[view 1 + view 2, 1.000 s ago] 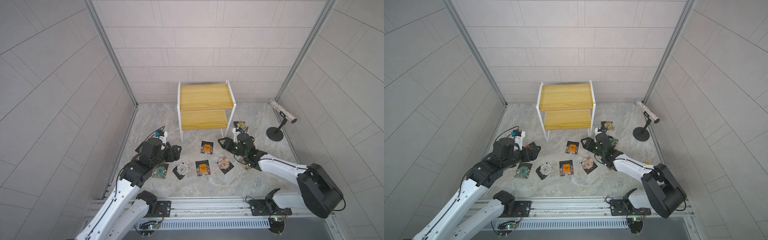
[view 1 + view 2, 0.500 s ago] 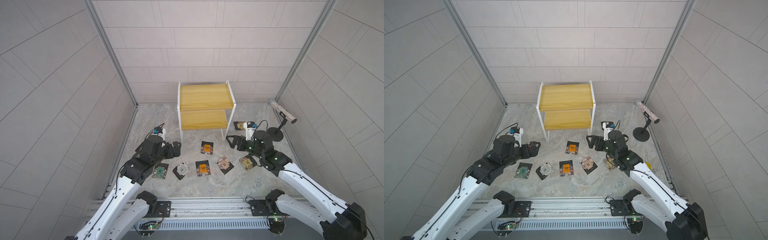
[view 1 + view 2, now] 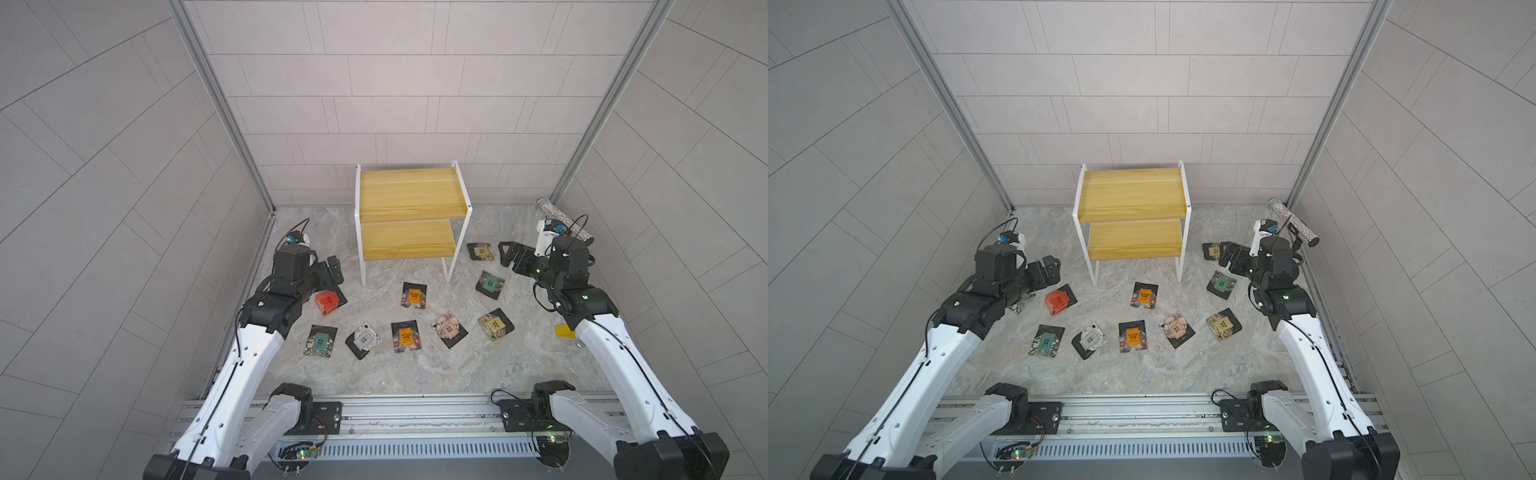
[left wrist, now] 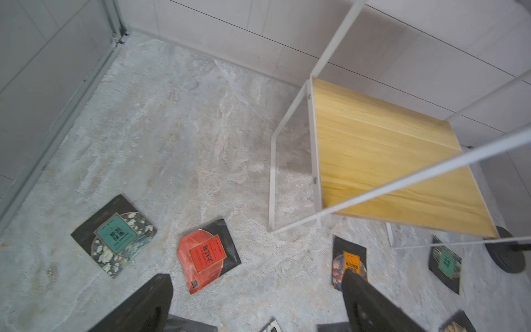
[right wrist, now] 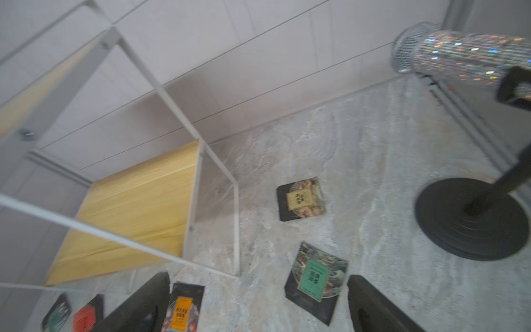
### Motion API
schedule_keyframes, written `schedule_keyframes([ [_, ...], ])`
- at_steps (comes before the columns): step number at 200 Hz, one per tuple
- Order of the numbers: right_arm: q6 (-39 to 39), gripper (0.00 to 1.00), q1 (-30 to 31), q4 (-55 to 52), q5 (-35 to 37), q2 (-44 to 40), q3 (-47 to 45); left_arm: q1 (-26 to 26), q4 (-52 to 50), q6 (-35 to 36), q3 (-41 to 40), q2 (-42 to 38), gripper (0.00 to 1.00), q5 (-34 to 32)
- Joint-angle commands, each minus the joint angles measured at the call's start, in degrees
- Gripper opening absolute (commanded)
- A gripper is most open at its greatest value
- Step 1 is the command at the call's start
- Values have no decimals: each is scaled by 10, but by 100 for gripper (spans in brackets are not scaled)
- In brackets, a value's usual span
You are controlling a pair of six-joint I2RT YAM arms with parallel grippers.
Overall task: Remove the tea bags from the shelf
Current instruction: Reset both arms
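Tea bags (image 3: 405, 336) lie flat on the marble floor (image 3: 415, 374), centre frame in both top views, in front of and beside the shelf (image 3: 405, 195). Centre labels are orange, green, beige, white and red. Each carries printed characters, all too small or blurred to read. One green bag (image 3: 1021, 301) is half hidden under the left arm. Left gripper (image 3: 331, 272) is spread, empty, just beside the red bag (image 3: 328, 302). Right gripper (image 3: 510, 257) is released, empty, right of the shelf, near a beige bag (image 3: 481, 251). The yellow block (image 3: 564, 331) is partly behind the right arm. Glitter tube (image 3: 573, 222): its stand base shows only in the wrist views (image 5: 471, 218).
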Motion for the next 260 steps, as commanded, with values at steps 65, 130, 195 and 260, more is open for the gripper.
schedule_keyframes([
  [65, -82, 100, -15, 199, 371, 96, -142, 61, 283, 145, -141, 117, 100, -221],
  [130, -165, 100, -14, 554, 290, 168, -318, 66, 570, 144, -250, 248, 100, -208],
  [195, -231, 99, 1, 864, 203, 359, -364, 71, 833, 191, -327, 352, 100, -148],
  [260, -249, 100, 38, 783, 284, 349, -327, 71, 791, 195, -310, 350, 100, -142],
])
